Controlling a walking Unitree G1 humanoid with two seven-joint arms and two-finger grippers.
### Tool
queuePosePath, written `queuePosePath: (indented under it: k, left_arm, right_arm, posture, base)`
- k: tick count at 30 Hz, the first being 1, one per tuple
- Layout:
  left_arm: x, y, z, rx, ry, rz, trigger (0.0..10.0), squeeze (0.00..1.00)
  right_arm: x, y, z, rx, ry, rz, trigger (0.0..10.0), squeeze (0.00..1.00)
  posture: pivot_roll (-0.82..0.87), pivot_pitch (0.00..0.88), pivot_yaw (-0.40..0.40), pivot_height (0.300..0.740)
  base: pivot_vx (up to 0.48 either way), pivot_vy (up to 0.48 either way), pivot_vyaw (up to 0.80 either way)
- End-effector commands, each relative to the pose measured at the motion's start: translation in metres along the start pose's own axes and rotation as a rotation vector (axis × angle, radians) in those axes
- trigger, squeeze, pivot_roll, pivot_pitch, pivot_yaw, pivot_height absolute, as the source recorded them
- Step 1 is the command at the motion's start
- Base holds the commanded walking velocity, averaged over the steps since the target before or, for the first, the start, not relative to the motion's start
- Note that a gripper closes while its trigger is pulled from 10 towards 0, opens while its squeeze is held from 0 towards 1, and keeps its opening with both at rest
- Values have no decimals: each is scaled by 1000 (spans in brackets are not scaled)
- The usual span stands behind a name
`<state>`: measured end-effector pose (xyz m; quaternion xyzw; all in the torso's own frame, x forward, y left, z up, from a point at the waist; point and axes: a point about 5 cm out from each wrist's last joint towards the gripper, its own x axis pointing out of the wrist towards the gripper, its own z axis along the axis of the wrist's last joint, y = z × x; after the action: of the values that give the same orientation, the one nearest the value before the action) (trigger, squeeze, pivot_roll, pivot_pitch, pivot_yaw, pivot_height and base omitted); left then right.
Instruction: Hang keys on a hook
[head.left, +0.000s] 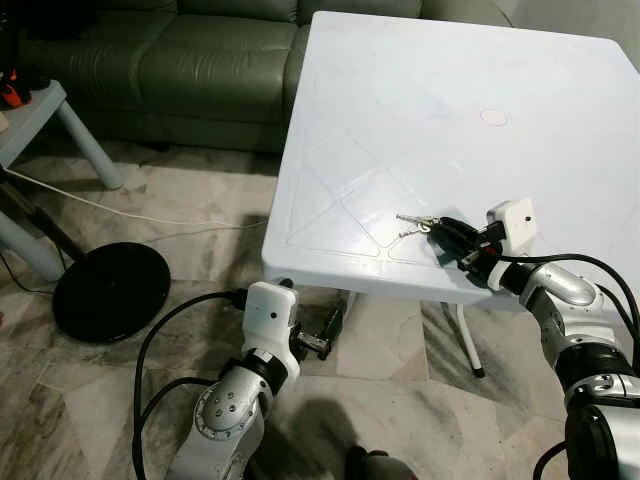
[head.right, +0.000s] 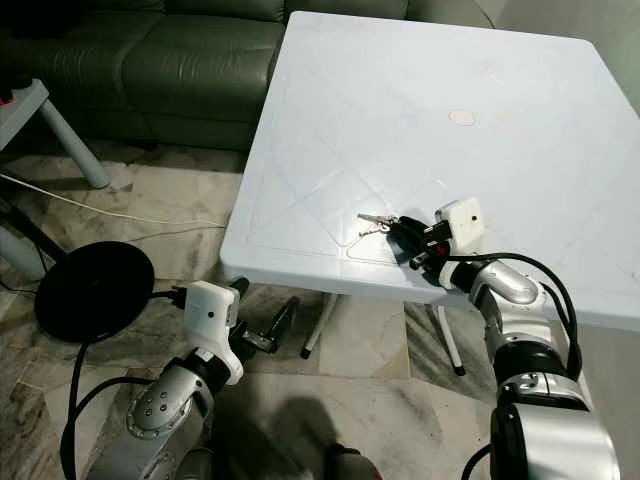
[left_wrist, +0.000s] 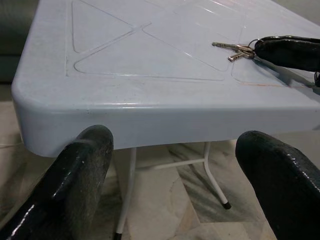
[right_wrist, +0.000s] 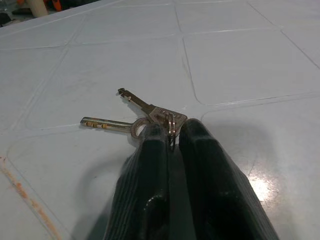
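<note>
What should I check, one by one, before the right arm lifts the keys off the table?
1. Jaws of the right gripper shut on the key ring: not yet, the ring sits between both fingers with a gap left.
2. Keys free to rise: ok, two keys lie flat on the white table, nothing on them.
3. Grip depth: not ok, only the fingertips reach the ring, so it may slip.
4. Left gripper out of the way: ok, open, low before the table edge.
5. Hook located: cannot tell.
6. Cable on the floor clear of the walking path: cannot tell.
</note>
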<state>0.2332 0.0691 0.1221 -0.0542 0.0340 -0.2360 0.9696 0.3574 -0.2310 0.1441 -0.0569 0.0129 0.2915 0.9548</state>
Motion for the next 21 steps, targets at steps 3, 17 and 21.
queuePosePath:
  k: [3, 17, 21]
  left_arm:
    - [-1, -3, 1, 1, 0, -7, 10000, 0]
    - [0, -3, 1, -4, -3, -7, 10000, 0]
    - [0, -3, 1, -4, -4, -5, 10000, 0]
  right_arm:
    - [-6, -5, -1, 6, 5, -12, 4980, 0]
    - [-7, -5, 1, 7, -22, 2, 0, 0]
    - [-7, -4, 2, 15, -42, 17, 0, 0]
  posture:
    - [-5, 234, -55, 740]
    - [-3, 234, -55, 740]
    - [-4, 234, -56, 740]
  base:
    - [0, 0, 0]
    - [0, 0, 0]
    - [0, 0, 0]
